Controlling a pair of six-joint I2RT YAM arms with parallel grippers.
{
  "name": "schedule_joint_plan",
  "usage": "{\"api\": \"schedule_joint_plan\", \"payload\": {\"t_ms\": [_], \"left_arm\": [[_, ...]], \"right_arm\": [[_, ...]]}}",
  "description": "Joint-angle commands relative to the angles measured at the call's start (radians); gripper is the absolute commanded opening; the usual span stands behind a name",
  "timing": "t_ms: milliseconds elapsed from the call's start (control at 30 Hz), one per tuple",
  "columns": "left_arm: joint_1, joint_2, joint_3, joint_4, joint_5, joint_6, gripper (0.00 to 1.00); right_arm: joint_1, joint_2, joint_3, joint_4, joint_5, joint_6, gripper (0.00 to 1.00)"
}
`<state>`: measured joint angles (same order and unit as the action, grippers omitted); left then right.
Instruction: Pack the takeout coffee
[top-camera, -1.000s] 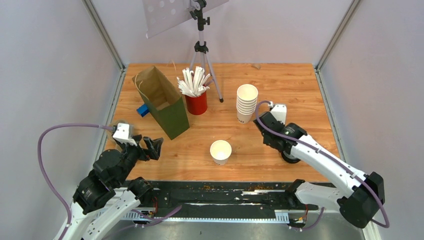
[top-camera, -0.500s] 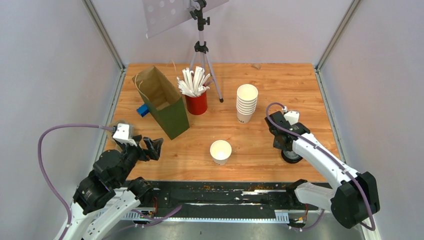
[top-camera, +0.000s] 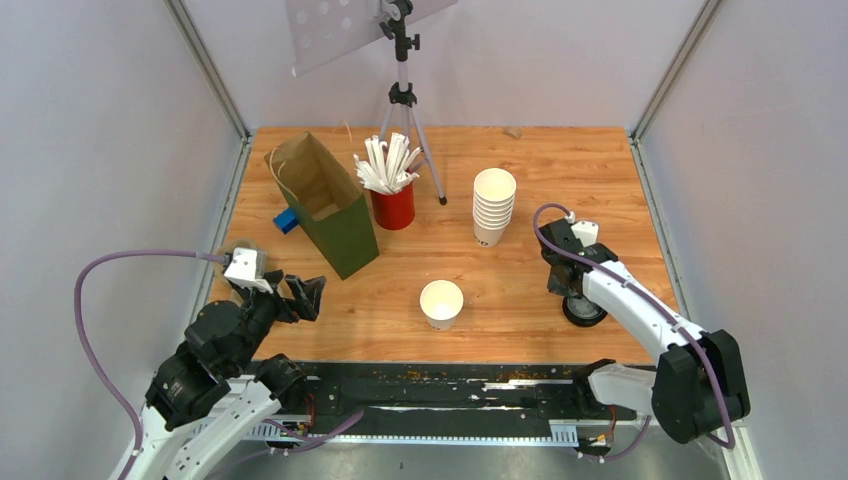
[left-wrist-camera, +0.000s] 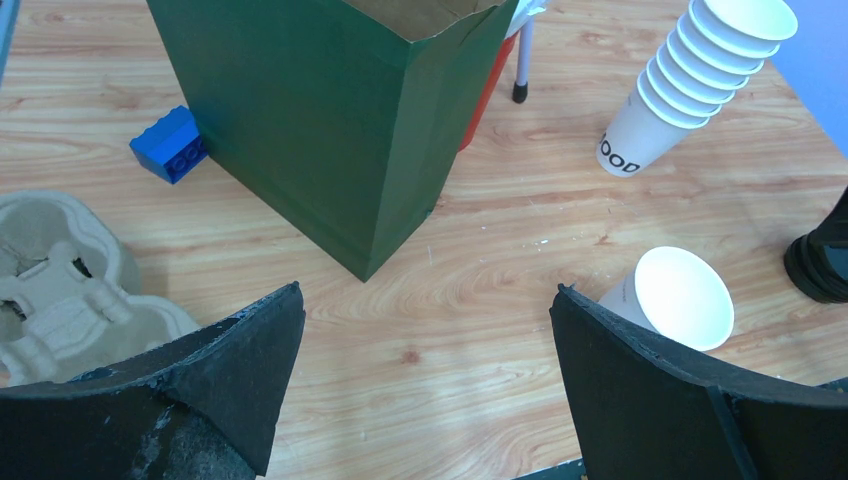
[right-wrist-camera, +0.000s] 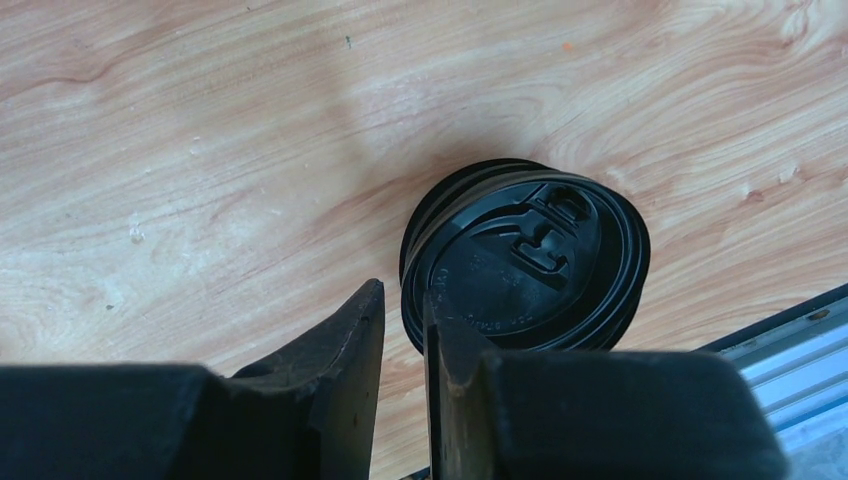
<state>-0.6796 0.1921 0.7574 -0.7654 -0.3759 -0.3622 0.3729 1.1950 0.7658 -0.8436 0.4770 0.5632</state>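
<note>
Lid pickup going on here: right gripper is sitting nearly shut, its narrow gap lined up on the lid's left rim, and I can't tell if it's actually pinching. I'm thinking it should be squeezing that rim firmly and lifting straight before carrying it to the cup, which is standing lidless well to the left. Left gripper is hanging wide open, empty.

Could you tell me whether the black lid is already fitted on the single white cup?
No, the black lid lies on the table well to the right of the white cup, whose mouth is open.
</note>
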Motion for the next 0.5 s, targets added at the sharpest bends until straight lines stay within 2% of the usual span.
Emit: {"api": "schedule_joint_plan", "payload": {"t_ms": [0,167,400,467], "left_arm": [[-0.001,-0.011,-0.003,0.033,-0.005,-0.011,1.00],[-0.001,-0.014,-0.003,0.035,-0.004,-0.009,1.00],[-0.002,-0.012,-0.003,0.035,-0.006,-0.009,1.00],[-0.002,-0.010,-0.003,0.034,-0.006,-0.011,1.00]], "right_arm": [[-0.026,0.021,-0.001,0.064,-0.012,-0.049,0.21],[-0.051,0.038,-0.004,0.079,-0.032,-0.071,0.19],[-0.052,0.021,0.012,0.070,-0.062,-0.093,0.01],[-0.052,0.011,0.022,0.057,-0.062,-0.093,0.00]]}}
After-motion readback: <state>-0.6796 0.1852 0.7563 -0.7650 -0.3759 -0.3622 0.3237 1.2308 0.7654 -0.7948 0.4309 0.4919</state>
